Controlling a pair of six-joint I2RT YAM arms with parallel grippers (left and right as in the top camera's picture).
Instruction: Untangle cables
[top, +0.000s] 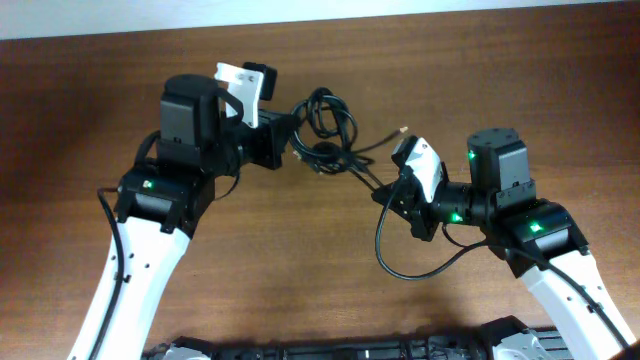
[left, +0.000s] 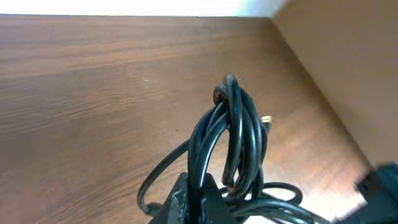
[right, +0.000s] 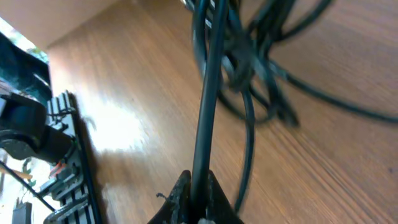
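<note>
One tangle of cables (top: 328, 135), two pincers, left (left: 198, 198) and right (right: 198, 200), each clamped on it

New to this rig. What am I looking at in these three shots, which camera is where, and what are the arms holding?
Two robot arms work at a wooden table, each ending in a two-finger gripper. The wide shot comes from a fixed camera above the table; the other two come from cameras on each wrist, looking along that arm's own fingers.

Between the arms is a bundle of thin black cables, looped and knotted together. The left gripper is shut on the looped bunch, seen rising from its fingers in the left wrist view. The right gripper is shut on a single strand running up towards the knot, seen close up in the right wrist view.
</note>
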